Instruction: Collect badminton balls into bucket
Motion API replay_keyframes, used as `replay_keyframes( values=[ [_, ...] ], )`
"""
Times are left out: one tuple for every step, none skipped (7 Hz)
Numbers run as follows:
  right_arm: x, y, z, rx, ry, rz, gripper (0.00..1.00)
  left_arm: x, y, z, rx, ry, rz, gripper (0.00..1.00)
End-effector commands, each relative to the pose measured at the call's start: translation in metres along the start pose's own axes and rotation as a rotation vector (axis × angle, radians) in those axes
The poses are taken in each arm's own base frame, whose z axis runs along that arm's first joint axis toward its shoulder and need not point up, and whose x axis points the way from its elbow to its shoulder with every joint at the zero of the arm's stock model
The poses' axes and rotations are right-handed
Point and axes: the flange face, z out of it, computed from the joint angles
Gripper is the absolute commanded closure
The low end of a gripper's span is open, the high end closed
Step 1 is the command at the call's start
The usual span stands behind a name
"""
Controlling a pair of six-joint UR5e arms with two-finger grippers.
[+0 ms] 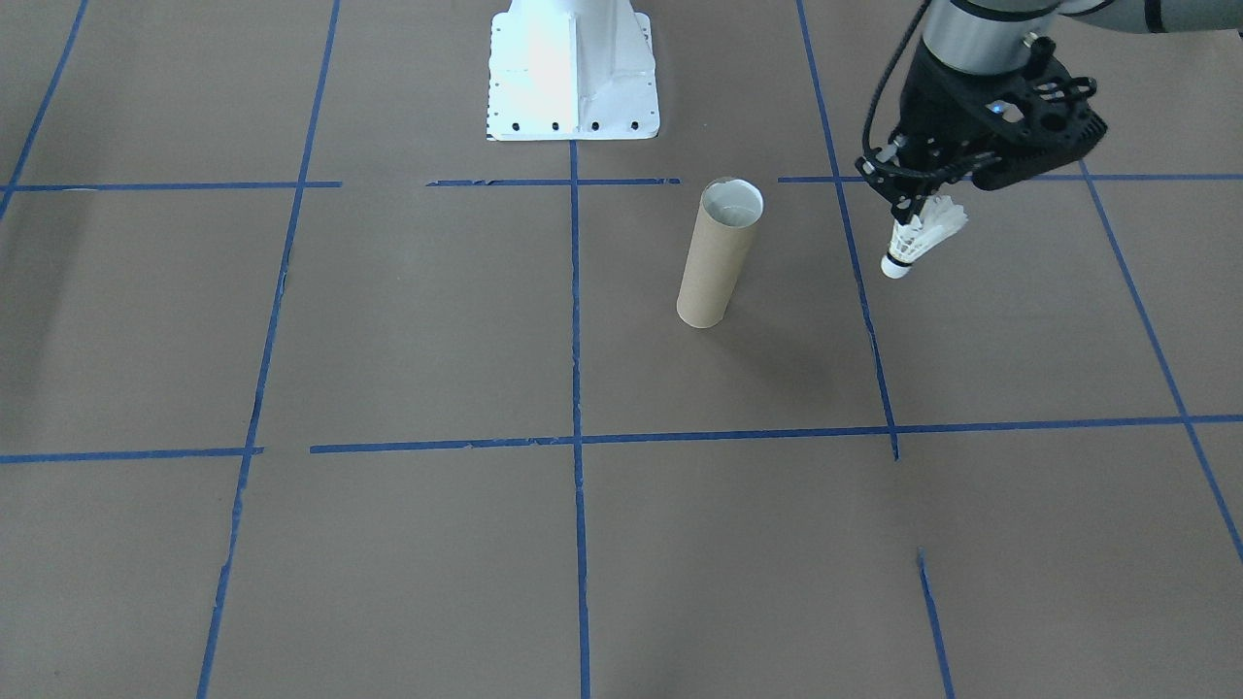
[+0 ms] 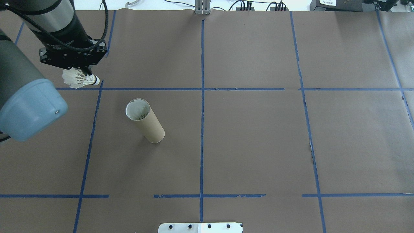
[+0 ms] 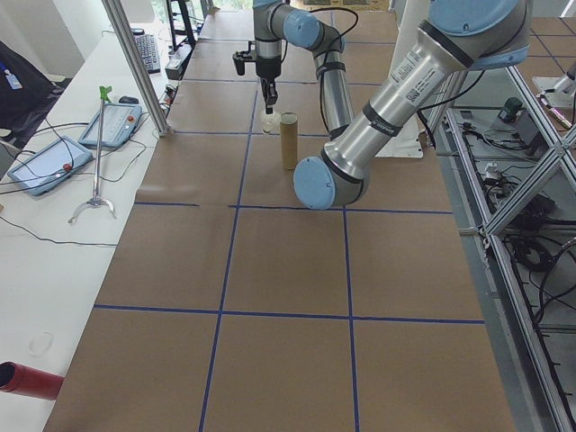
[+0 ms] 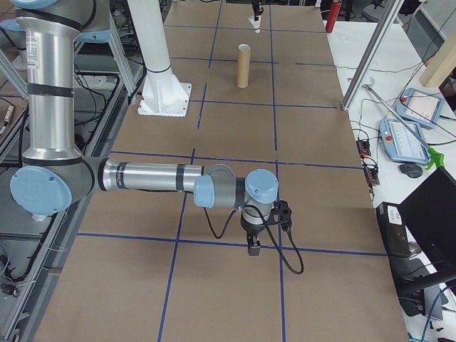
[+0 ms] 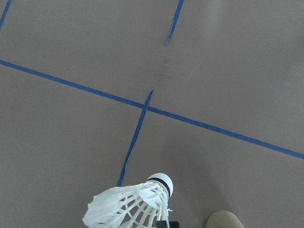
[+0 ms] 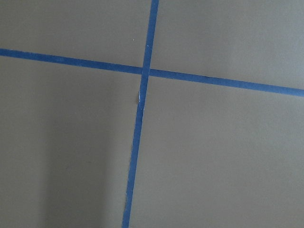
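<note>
the left gripper [image 1: 918,209] is clamped on the feather skirt of the white shuttlecock [image 1: 918,238], holding it off the table [image 1: 408,320] with the cork tip angled down. in the overhead view the cardboard tube [image 2: 145,121] stands upright a little way off, nearer the robot and toward the table's middle from that gripper, apart from the shuttlecock, its open whitish mouth up. between gripper and tube there is only brown paper crossed by blue tape lines [image 2: 201,89]. the white robot base [image 1: 573,68] stands beyond the tube. the right gripper [image 4: 254,246] hangs high over the paper well away from the tube; whether its fingers are parted or closed cannot be told.
</note>
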Motion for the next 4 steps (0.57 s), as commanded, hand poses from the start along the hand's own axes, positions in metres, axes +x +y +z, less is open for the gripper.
replay_keyframes(
  values=[
    [0.0,0.0,0.0,0.001,0.0,-0.001,0.0,0.064,0.042,-0.018,-0.06,-0.028,0.057,1.0],
    [0.0,0.0,0.0,-0.001,0.0,0.001,0.0,0.078,0.047,-0.01,-0.078,-0.049,0.065,1.0],
    [0.0,0.0,0.0,0.001,0.0,0.0,0.0,0.079,0.046,-0.003,-0.085,-0.062,0.062,1.0],
    [0.0,0.0,0.0,-0.001,0.0,0.001,0.0,0.082,0.041,0.005,-0.093,-0.084,0.053,1.0]
  ],
)
